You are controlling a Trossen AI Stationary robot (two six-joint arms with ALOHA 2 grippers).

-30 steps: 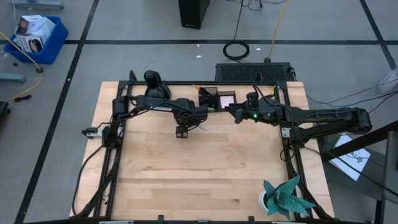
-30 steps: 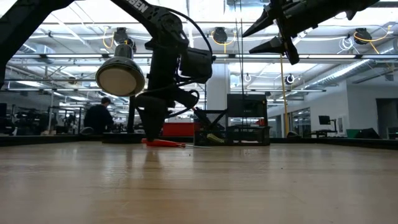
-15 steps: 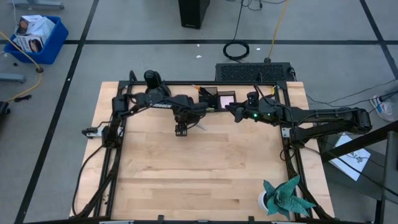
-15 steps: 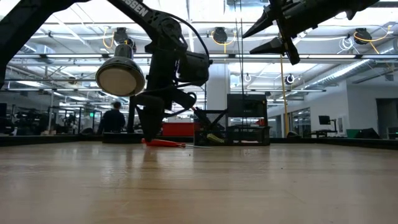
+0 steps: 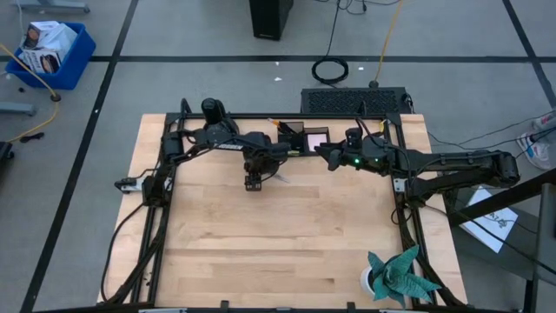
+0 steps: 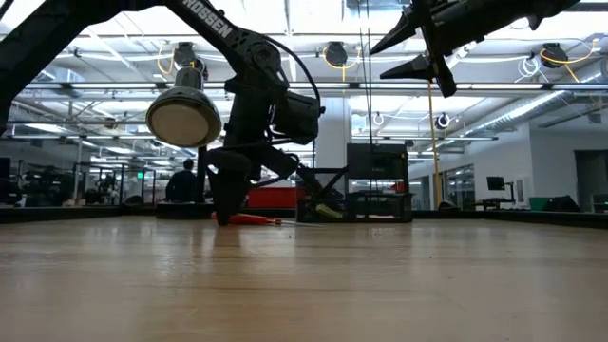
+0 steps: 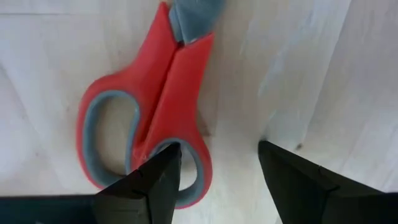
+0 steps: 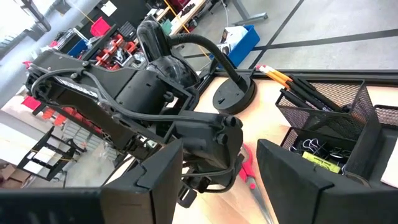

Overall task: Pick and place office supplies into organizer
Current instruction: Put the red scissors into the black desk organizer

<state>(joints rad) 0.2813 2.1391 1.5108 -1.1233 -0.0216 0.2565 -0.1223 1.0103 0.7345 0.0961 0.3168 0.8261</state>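
Red-handled scissors [image 7: 155,106] lie flat on the wooden table, seen as a red strip in the low view [image 6: 249,218]. My left gripper [image 7: 217,149] points straight down over their handles [image 5: 252,184], open and low at the table [image 6: 223,217]. One finger stands over a handle loop and the other over bare wood beside it. The black mesh organizer [image 5: 304,137] stands at the far edge, holding pencils [image 8: 277,74]. My right gripper [image 6: 408,52] hangs open high above the table near the organizer [image 5: 323,156]. My left gripper comes at the scissors' handle end from above, pointing down. One finger [image 7: 163,163] stands in or over the handle loop [image 7: 198,163], the other [image 7: 280,163] outside the handle. I cannot tell whether either finger touches the scissors, which lie flat on the table.
A black gooseneck lamp [image 5: 213,109] stands at the far left of the organizer, with its round head [image 6: 183,114] above the table. A teal paper plant [image 5: 400,274] sits at the near right corner. Bare wood stretches across the table's near half [image 5: 278,243].
My left gripper has sunk toward the table over the scissors' handles, still open. The scissors have not moved.
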